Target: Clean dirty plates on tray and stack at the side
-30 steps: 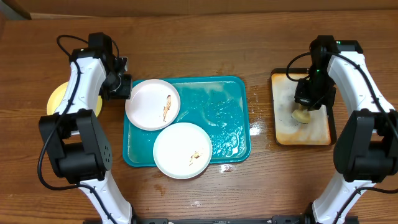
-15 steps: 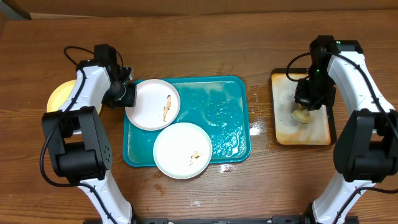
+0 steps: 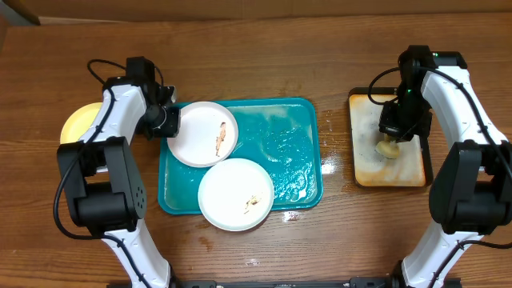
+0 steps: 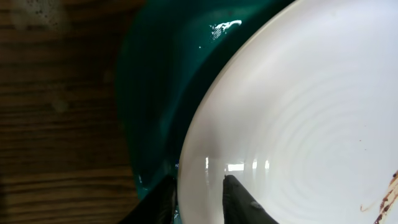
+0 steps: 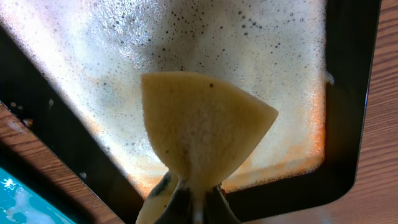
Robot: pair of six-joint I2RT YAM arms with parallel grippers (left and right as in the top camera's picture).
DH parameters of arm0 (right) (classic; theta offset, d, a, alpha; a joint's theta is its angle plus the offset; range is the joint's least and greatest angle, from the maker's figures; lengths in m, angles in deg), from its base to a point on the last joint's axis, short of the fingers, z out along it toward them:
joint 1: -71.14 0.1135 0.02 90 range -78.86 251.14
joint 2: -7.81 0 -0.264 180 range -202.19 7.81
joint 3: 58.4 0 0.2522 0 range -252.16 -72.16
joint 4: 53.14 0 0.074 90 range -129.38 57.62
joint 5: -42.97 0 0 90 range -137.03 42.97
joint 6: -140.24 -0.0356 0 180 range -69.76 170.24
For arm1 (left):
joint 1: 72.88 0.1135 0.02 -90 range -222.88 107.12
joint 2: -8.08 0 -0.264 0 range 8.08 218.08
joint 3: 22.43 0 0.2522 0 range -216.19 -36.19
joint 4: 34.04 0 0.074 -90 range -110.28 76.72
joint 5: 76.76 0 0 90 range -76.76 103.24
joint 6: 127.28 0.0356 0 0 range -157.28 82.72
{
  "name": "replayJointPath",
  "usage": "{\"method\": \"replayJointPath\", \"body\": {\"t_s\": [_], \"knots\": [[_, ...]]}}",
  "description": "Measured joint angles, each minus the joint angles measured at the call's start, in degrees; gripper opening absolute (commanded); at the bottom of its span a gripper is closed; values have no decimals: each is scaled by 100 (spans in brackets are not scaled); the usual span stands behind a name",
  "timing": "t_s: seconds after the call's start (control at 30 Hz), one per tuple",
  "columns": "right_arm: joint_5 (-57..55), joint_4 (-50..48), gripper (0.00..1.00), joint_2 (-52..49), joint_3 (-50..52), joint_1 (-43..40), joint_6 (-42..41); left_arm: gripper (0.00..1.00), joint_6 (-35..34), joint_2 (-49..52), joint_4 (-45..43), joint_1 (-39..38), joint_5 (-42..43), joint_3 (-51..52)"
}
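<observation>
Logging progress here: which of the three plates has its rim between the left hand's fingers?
The white plate at the tray's far-left corner. The other white plate lies nearer on the tray, untouched; the yellow plate sits off the tray.

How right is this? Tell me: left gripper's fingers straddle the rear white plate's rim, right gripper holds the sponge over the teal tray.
Not the teal tray: the right wrist view shows the sponge over the black-rimmed foamy tray. The rest stands.
</observation>
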Motion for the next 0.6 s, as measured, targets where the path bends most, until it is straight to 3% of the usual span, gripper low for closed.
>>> {"method": "replayJointPath", "body": {"t_s": [0.23,0.6], "knots": [[-2,9,4,0,0,0,24,33,-4,0,-24,-15,0,0],[-4,22,4,0,0,0,44,32,-4,0,-439,-15,125,90]]}}
